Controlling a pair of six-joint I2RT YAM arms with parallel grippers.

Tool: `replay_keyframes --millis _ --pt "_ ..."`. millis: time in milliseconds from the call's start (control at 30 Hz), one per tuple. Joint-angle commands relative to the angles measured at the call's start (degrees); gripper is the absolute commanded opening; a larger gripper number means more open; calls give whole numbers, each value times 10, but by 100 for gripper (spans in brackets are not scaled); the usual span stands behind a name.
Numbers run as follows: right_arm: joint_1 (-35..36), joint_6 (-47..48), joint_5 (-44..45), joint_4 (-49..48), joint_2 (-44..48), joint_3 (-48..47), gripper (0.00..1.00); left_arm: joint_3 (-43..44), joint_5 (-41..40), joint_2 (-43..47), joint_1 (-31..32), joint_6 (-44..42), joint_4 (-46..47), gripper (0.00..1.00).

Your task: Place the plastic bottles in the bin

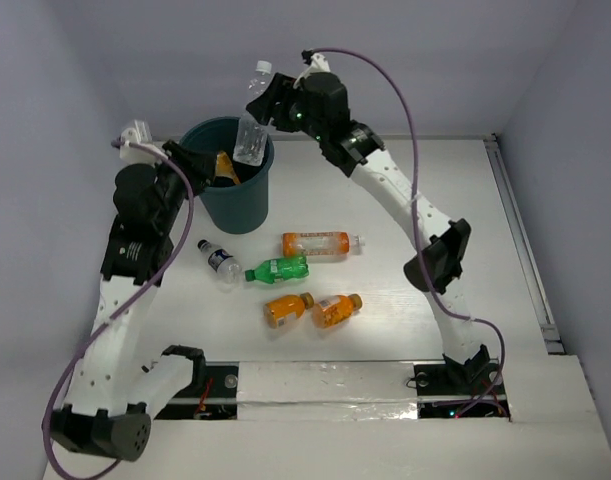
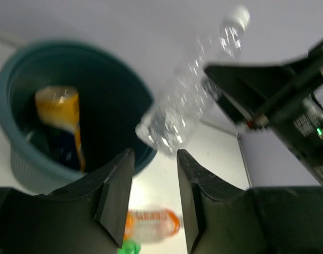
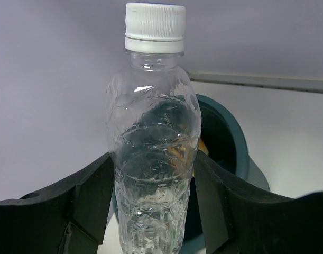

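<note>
The right gripper [image 3: 153, 182] pinches the clear unlabelled bottle [image 1: 250, 130] by its body, base down and near upright, just over the bin's [image 1: 235, 205] right rim, while the left gripper [image 2: 155, 185] is spread and empty.

Clear bottle [image 1: 250, 130] over teal bin [image 1: 235, 205], orange bottle [image 1: 225, 167] inside

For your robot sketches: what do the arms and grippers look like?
The left arm and right arm have white links and black joints, each trailing a purple cable. The left gripper and right gripper are black, with two flat wedge-shaped fingers.
</note>
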State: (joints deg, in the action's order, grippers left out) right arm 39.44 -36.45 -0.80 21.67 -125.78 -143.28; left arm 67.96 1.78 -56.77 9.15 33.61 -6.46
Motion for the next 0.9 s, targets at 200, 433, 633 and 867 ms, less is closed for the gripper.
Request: replay_keyframes --millis 200,433,633,867 --pt "53 118 69 -118 -68 -62 74 -69 56 106 4 9 -122 32" --pt "53 97 59 -117 -26 -60 96 -91 91 101 57 -28 -112 33" --pt "46 118 88 -104 130 35 61 -72 37 19 233 -95 -74 38" --pt "18 69 114 -149 460 487 11 11 32 -158 337 -229 -71 72"
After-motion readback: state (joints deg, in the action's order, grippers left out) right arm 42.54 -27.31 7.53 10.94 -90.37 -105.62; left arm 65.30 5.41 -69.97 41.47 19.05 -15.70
